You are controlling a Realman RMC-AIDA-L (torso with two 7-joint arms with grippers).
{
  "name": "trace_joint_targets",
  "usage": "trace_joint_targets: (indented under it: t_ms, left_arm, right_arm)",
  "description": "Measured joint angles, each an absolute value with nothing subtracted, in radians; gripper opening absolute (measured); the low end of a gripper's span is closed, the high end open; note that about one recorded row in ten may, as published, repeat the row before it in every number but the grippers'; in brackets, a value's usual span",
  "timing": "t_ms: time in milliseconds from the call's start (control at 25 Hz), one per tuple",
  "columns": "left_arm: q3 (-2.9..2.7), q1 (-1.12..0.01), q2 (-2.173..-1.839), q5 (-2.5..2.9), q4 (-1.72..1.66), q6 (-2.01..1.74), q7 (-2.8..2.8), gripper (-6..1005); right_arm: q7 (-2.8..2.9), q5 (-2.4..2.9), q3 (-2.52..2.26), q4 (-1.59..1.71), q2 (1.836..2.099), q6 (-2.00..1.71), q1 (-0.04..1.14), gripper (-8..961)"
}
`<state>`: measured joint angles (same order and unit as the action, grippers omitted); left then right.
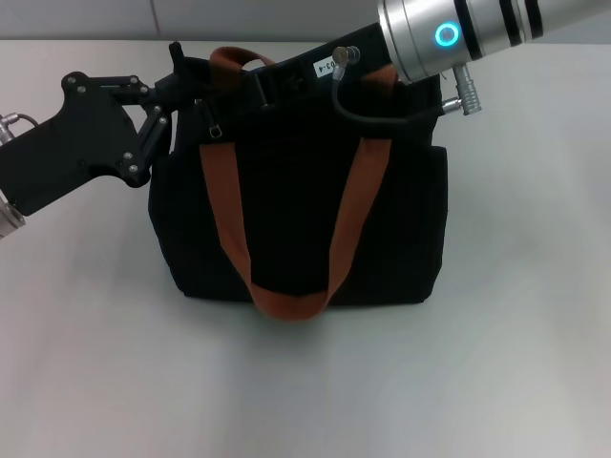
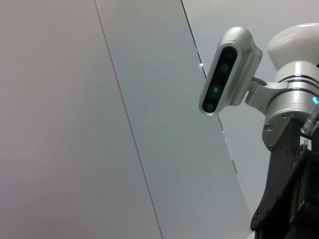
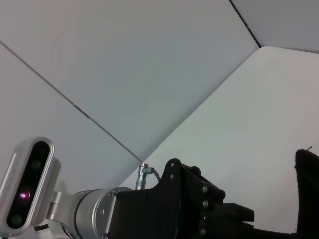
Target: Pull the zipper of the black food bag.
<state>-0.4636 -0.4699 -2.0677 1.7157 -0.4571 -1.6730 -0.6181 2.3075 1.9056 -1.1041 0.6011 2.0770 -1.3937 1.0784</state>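
The black food bag (image 1: 286,219) stands upright in the middle of the white table, and one of its two rust-brown strap handles (image 1: 286,303) hangs down its front. A small silver zipper pull (image 1: 215,128) hangs near the bag's upper left corner. My left gripper (image 1: 178,84) is at the bag's upper left end, against the fabric. My right gripper (image 1: 272,84) reaches in from the upper right and lies over the bag's top edge, black against the black bag. The right wrist view shows the left gripper's body (image 3: 199,209) and a bit of the bag's edge (image 3: 306,191).
The white table (image 1: 305,382) spreads in front of and beside the bag. A light wall stands behind it. The right arm's silver wrist with a blue ring light (image 1: 447,35) and a black cable (image 1: 368,116) hang over the bag's top right.
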Motion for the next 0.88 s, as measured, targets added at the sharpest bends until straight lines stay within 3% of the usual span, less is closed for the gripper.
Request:
trace_joint_targets:
  t_ms: [280,480,880]
  left_arm:
    - [-0.463,-0.471,-2.068,1.716,-0.457,-1.675,-0.619,29]
    - [-0.465,-0.471,-2.068,1.717,-0.457,-1.675,-0.620,29]
    - [-0.462,-0.471,-2.069,1.717,-0.456,-1.676,-0.620,28]
  right_arm:
    - [2.310,1.918,-1.106,0.599,2.077,-1.384,1.078,448]
    - [2.310,1.919,-1.106,0.598,2.077,-1.382,1.078,238]
    - [2.311,1.919,-1.117,0.598,2.079,-1.363,1.083,198]
